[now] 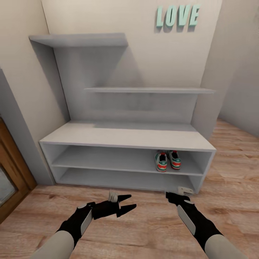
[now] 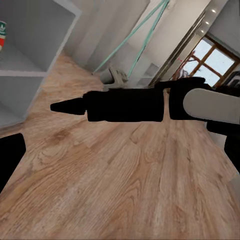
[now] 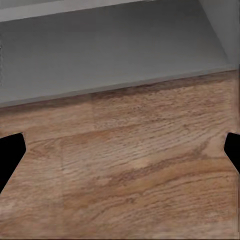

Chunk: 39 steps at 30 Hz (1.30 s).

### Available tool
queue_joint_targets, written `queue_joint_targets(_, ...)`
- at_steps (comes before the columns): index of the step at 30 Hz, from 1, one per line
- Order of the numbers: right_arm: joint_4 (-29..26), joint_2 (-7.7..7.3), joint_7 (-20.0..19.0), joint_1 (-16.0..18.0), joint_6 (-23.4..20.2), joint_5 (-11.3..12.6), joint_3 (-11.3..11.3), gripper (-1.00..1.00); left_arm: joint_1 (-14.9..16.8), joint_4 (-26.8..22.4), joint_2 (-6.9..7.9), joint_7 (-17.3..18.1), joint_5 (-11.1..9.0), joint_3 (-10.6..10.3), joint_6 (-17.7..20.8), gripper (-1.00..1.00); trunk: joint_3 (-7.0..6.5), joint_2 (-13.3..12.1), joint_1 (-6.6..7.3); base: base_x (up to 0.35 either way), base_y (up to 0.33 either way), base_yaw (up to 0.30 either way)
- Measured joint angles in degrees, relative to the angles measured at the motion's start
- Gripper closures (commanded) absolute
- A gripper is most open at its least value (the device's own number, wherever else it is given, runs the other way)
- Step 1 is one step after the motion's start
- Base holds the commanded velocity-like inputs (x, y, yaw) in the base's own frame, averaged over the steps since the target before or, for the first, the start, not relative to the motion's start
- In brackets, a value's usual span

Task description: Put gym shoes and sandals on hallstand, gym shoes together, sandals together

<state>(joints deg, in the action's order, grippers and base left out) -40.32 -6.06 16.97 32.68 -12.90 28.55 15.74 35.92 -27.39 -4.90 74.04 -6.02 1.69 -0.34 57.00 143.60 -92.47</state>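
Ahead of the left gripper point(image 1: 127, 202), its fingers apart, bare corridor floor point(image 1: 144, 230) ran to the hallstand point(image 1: 126, 138), whose lower shelf stood open beyond it. A small pale piece was mounted on that gripper. The right gripper point(image 1: 169, 196) sat low before the unit's right end, a pale piece mounted on it. Above and beyond it, the two gym shoes point(image 1: 167, 160) filled the upper shelf's right part; to their left that shelf lay free.
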Motion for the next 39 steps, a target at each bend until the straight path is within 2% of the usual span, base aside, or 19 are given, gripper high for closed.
queue_joint_targets(4, 0.03, 0.06, -0.12, -0.05, 0.00, 0.06, 0.02, -1.00, 0.00, -4.10, 0.01, -0.01, -0.01, 0.04, 0.09, -1.00, 0.00, 0.00, 0.00, -0.344, 0.000, 0.000)
queue_joint_targets(5, 0.16, 0.14, -0.20, -0.07, 0.00, 0.08, 0.08, -1.00, 0.01, -7.25, 0.01, 0.01, -0.07, 0.08, 0.15, -1.00, 0.00, 0.00, 0.00, -0.343, 0.000, 0.000)
queue_joint_targets(13, 0.31, 0.22, -0.24, -0.11, 0.00, 0.08, 0.11, -1.00, 0.00, -9.90, 0.02, 0.00, -0.31, 0.13, 0.05, -1.00, 0.00, 0.00, 0.01, -0.286, 0.000, 0.000)
queue_joint_targets(19, 0.20, 0.20, -0.14, -0.11, -0.07, 0.07, 0.12, -1.00, 0.00, -11.33, 0.32, 0.00, -0.36, 0.25, -0.01, -1.00, 0.00, 0.00, 0.03, -0.077, 0.000, 0.000)
queue_joint_targets(22, 0.14, 0.22, -0.07, -0.11, -0.08, 0.03, 0.12, -1.00, 0.00, -11.42, 1.07, -0.02, -0.34, 0.23, -0.04, -1.00, 0.00, 0.00, 0.03, -0.018, 0.000, 0.000)
queue_joint_targets(26, 0.03, 0.26, 0.00, -0.11, -0.09, 0.00, 0.19, -1.00, 0.00, -11.41, 3.23, 0.00, -0.31, 0.26, 0.05, -1.00, 0.00, 0.00, 0.04, -0.004, 0.000, 0.000)
queue_joint_targets(30, -0.04, 0.29, 0.06, -0.11, -0.09, 0.00, 0.20, -1.00, 0.00, -11.40, 4.43, 0.09, -0.36, 0.31, 0.12, -1.00, 0.00, 0.00, 0.04, 0.000, 0.000, 0.000)
queue_joint_targets(39, -0.37, 0.25, 0.08, -0.16, -0.15, 0.09, 0.13, -1.00, 0.01, -11.37, 5.03, 0.15, -0.22, 0.54, 0.20, -1.00, -0.01, 0.00, 0.04, 0.000, 0.000, -0.185)
